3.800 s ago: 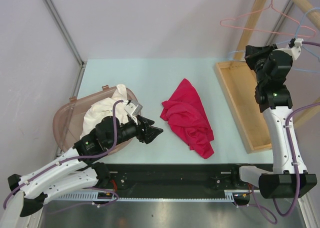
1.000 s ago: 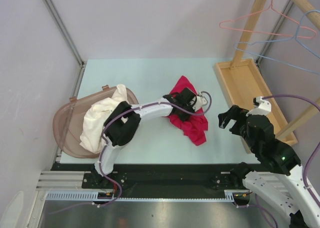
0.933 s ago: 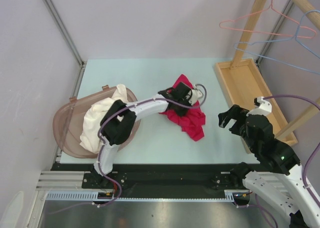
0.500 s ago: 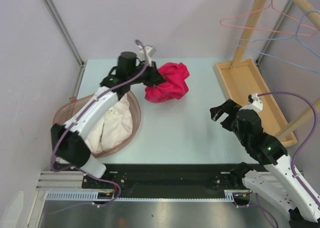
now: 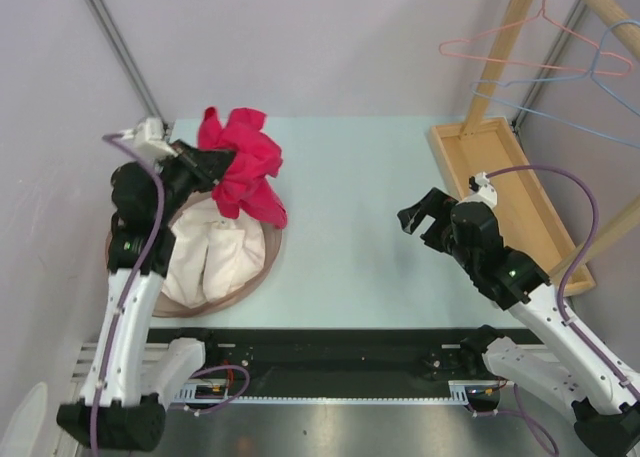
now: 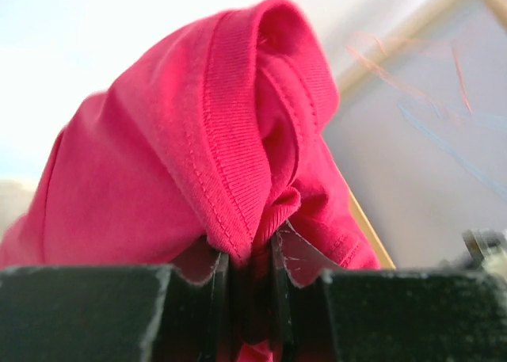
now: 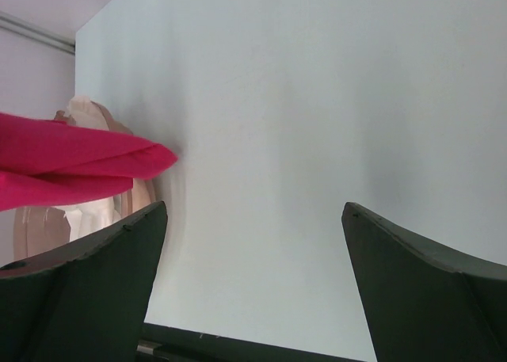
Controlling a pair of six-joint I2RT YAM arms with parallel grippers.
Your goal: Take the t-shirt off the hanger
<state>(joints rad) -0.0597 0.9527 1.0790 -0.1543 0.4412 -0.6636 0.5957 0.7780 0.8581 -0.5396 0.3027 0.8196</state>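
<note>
The red t-shirt is off the hanger and hangs in the air at about 10 o'clock over the table, bunched into a loose bundle. The left gripper has its fingers nearly closed on a gather of the fabric. In the left wrist view, the ribbed collar band of the t-shirt is squeezed into the narrow slot between the two fingers of the left gripper.

From the pinch, the cloth's long axis runs from roughly 11 o'clock to 5 o'clock in the overhead view. Its free end trails toward 5 o'clock, above the far rim of a brown basket. The basket sits at about 8 o'clock and holds white cloth. Holding the shirt this high, right over the basket, looks like preparation to drop it in with the other laundry.

The right gripper hovers at about 3 o'clock with its fingers spread wide and nothing between them. The right wrist view shows only bare table between them. It appears to be parked clear of the left arm.

A wooden tray lies at 2 o'clock. Beyond it, a pink hanger and a blue hanger hang bare.
</note>
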